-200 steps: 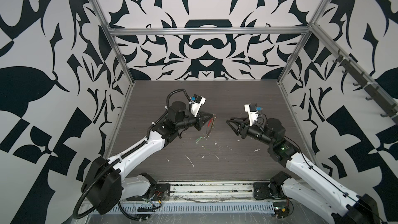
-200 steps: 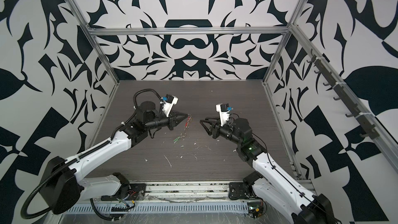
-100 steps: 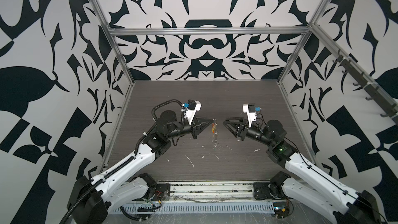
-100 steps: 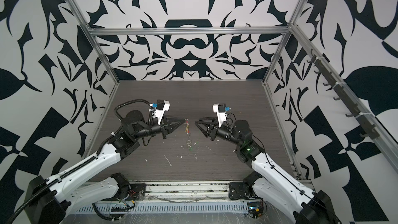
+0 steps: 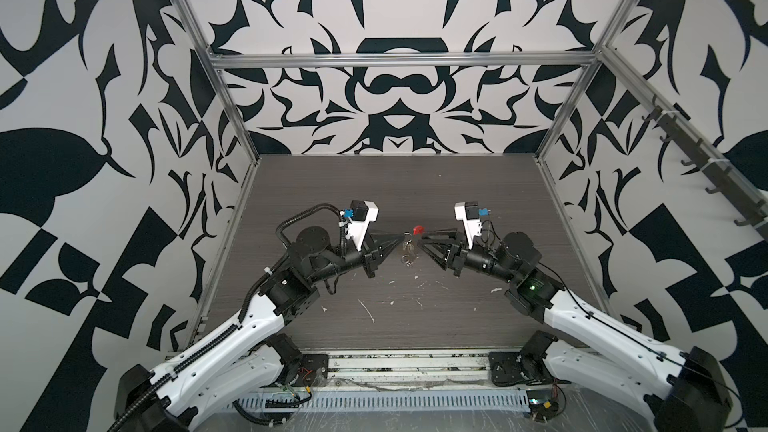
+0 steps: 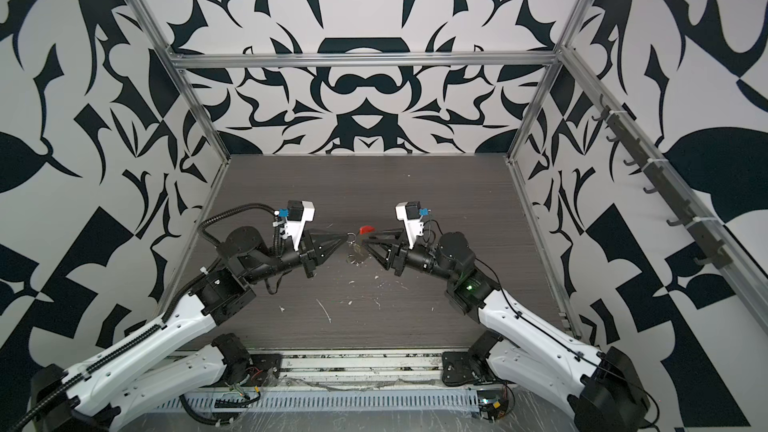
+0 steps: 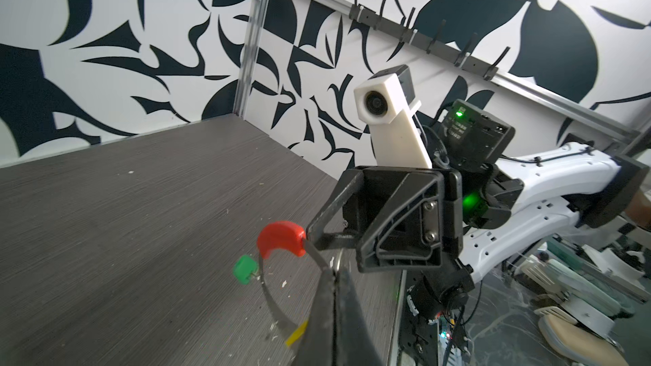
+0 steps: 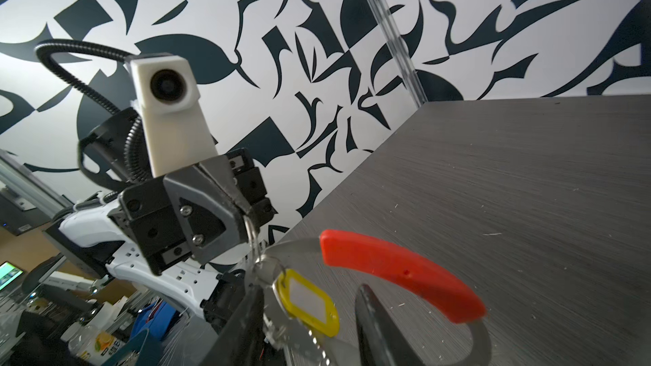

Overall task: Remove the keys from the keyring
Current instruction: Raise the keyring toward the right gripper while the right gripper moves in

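Holding the keyring (image 8: 398,269) above the table's (image 5: 374,184) middle, we have the left gripper (image 5: 402,238) clamped on its wire and the right gripper (image 5: 420,242) half open astride the yellow key (image 8: 307,298). Neither it nor the green key (image 7: 244,269) is off yet.

White-shelled arms (image 5: 232,338) with black joints (image 5: 311,241), a ribbed black cable (image 5: 291,222), white camera mounts (image 5: 362,224).

No text or label can be read.
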Available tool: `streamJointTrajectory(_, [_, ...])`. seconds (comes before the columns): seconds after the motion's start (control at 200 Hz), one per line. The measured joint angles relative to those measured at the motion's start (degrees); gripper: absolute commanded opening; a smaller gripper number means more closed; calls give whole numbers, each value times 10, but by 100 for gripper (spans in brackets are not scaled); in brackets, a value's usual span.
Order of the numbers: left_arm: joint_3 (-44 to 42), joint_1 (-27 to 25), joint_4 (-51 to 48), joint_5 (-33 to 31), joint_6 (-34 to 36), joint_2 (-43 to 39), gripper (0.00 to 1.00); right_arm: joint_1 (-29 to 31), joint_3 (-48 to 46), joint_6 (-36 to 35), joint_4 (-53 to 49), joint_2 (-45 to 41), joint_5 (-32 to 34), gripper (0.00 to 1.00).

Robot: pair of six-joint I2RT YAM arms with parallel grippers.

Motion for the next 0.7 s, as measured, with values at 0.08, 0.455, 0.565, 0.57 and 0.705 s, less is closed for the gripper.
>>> streamJointTrajectory(0.08, [29,-23,-42,-56,9,-1,0,0,0,-3,-3,-8,31,46])
streamJointTrajectory(0.455, [106,-93,-164,-266,32,9,0,1,11,-22,-1,11,146,46])
streamJointTrajectory(0.565, [106,-103,-189,-307,36,10,0,1,24,-26,7,36,147,46])
streamJointTrajectory(0.57, [106,-103,-190,-308,36,10,0,1,25,-26,7,37,147,46])
streamJointTrajectory(0.705, [106,-107,-211,-339,40,9,0,1,35,-27,12,59,147,47])
